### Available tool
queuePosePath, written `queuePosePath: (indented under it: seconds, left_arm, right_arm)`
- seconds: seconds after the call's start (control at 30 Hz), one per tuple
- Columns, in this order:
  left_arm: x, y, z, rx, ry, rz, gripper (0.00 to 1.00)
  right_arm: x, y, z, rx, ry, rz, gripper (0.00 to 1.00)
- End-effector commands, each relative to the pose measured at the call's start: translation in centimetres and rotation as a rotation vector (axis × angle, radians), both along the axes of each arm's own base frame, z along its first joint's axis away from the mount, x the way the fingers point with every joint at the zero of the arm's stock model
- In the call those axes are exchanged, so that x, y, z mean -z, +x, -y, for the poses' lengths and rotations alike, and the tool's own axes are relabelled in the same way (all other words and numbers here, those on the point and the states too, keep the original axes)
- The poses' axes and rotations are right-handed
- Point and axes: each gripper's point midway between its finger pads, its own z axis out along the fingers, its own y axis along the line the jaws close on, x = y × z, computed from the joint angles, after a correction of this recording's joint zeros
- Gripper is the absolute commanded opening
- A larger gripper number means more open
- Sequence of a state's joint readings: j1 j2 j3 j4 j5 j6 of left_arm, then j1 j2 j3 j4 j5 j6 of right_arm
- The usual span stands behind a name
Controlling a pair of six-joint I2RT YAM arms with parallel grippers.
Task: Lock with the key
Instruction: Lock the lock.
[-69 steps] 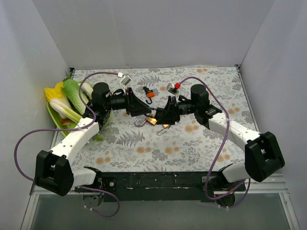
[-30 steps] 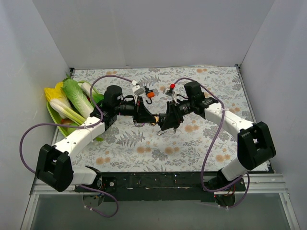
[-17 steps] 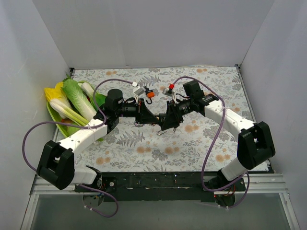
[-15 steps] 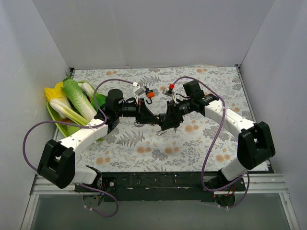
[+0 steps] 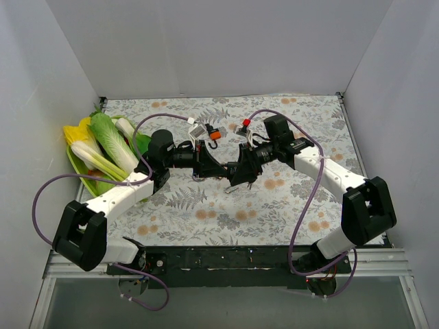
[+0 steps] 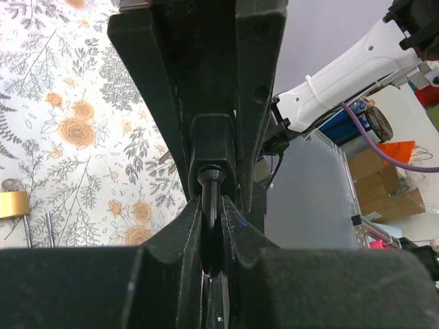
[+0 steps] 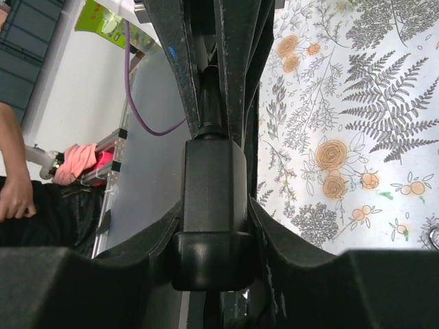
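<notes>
My left gripper (image 5: pixel 217 166) is shut on a thin black key (image 6: pixel 210 186). My right gripper (image 5: pixel 234 170) is shut on a black padlock (image 7: pixel 211 199). The two grippers meet tip to tip above the middle of the table. In the left wrist view the key's tip points straight at the black padlock (image 6: pixel 214 140), held between the other gripper's fingers. In the right wrist view the key's shaft (image 7: pixel 210 110) runs out of the lock's far end between the left fingers. Whether the key is turned cannot be told.
A brass padlock (image 6: pixel 12 203) lies on the floral cloth under the grippers. A small orange lock (image 5: pixel 214 135) lies behind them. A green tray (image 5: pixel 77 166) of leafy vegetables (image 5: pixel 103 140) sits at the left edge. White walls enclose the table.
Both grippers closed in tip to tip, key against the black padlock. In the last half second they have hardly moved.
</notes>
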State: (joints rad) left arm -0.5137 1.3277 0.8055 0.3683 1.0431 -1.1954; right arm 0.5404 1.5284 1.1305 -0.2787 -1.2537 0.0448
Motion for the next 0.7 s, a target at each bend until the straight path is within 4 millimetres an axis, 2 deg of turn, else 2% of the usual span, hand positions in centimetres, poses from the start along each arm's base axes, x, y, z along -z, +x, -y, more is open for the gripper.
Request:
queuePosePath:
  seconds: [0.0,0.03,0.1,0.4,0.43,0.53,0.6,0.63,0.67]
  left_arm:
    - [-1.9,-7.0,4.9,0.277,-0.11,0.16,0.0]
    - [-1.3,-7.5,5.1,0.301,-0.088,0.155,0.0]
    - [-1.7,-8.5,5.9,0.349,-0.096,0.187,0.0]
    - [-0.8,-9.1,6.7,0.451,-0.083,0.149,0.0]
    - [-0.8,-9.0,6.7,0.453,-0.078,0.143,0.0]
    - [-0.6,-8.3,6.4,0.419,-0.048,0.138,0.0]
    - [-0.7,-7.2,5.0,0.368,-0.033,0.13,0.0]
    - [-0.6,-6.6,4.4,0.334,-0.023,0.13,0.0]
    - [-0.8,-5.4,3.6,0.293,-0.017,0.138,0.0]
  right_arm:
    - [-7.4,-2.9,-5.9,-0.172,0.295,0.342,0.01]
    - [-7.2,-3.2,-5.9,-0.18,0.29,0.339,0.01]
    - [-6.5,-3.9,-5.8,-0.209,0.281,0.332,0.01]
    - [-5.9,-4.2,-6.3,-0.294,0.277,0.316,0.01]
    - [-6.3,-4.2,-6.3,-0.301,0.278,0.316,0.01]
    - [-6.4,-3.7,-5.9,-0.292,0.264,0.321,0.01]
    - [-6.5,-3.2,-5.1,-0.267,0.253,0.305,0.01]
    - [-6.0,-2.4,-4.4,-0.232,0.236,0.293,0.01]
    - [-6.3,-2.2,-3.9,-0.208,0.232,0.308,0.01]
